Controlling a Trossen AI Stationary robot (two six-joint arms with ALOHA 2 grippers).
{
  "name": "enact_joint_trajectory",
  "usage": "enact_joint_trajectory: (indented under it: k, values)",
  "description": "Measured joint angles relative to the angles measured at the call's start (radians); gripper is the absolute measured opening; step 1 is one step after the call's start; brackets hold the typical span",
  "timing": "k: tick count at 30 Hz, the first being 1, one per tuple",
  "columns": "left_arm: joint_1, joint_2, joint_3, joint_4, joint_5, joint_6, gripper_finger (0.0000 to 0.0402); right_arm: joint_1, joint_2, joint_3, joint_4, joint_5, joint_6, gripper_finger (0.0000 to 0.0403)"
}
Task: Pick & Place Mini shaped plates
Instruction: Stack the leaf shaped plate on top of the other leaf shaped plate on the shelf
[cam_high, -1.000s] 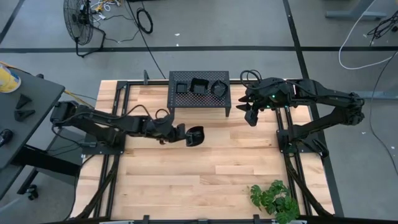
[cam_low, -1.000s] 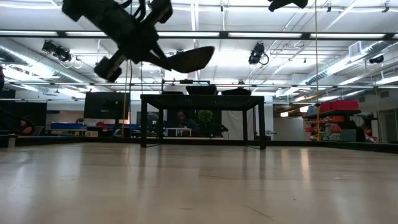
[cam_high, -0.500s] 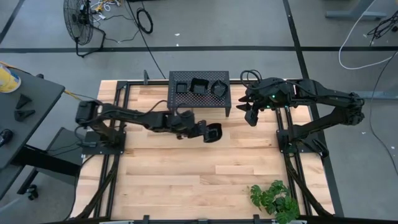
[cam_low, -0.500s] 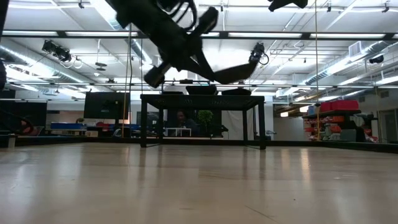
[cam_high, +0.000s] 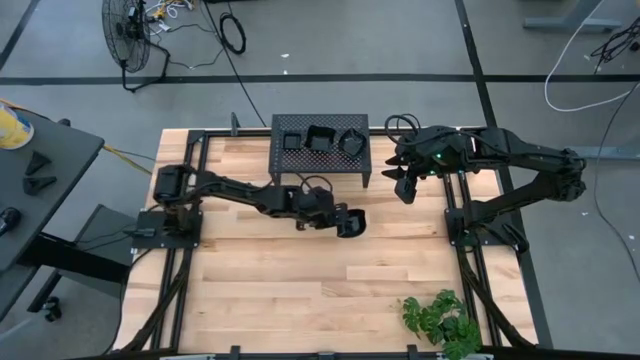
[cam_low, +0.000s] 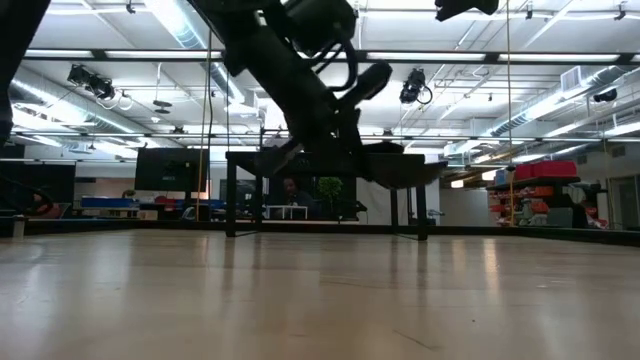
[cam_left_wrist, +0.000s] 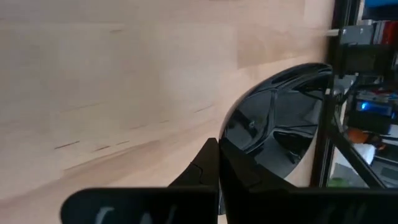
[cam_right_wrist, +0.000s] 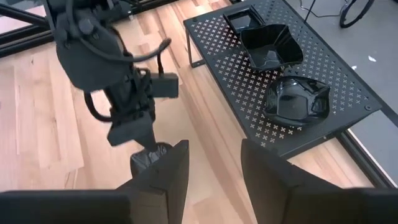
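Grey concrete floor (cam_high: 330, 50) lies around the work area, with dark lines across it, and a standing fan (cam_high: 128, 30) is at the far left. Behind the table, the low view shows a big hall with ceiling lights and shelves. Light wooden planks make the table (cam_high: 300, 290). At its far edge stands a black perforated metal stand (cam_high: 320, 160) on legs, with three mini shaped plates (cam_right_wrist: 277, 46) on its top. A green plant (cam_high: 440, 318) sits at the near right edge. The left gripper (cam_high: 335, 222) is clenched on the rim of one glossy black plate (cam_high: 352, 222), held above the bare wood in front of the stand. The right gripper (cam_high: 404, 186) hangs beside the stand's right end, fingers parted, grasping nothing.
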Motion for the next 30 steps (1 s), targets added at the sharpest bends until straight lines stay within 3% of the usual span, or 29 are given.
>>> enact_joint_trajectory:
  k: [20, 30]
  values:
    - [0.006, 0.114, 0.006, -0.032, 0.02, -0.026, 0.0004, 0.0, 0.0, 0.0, -0.008, 0.0, -0.022, 0.0149]
    - [0.003, 0.113, 0.005, -0.028, 0.014, -0.022, 0.0045, 0.0, 0.0, 0.0, -0.006, 0.0, -0.022, 0.0149]
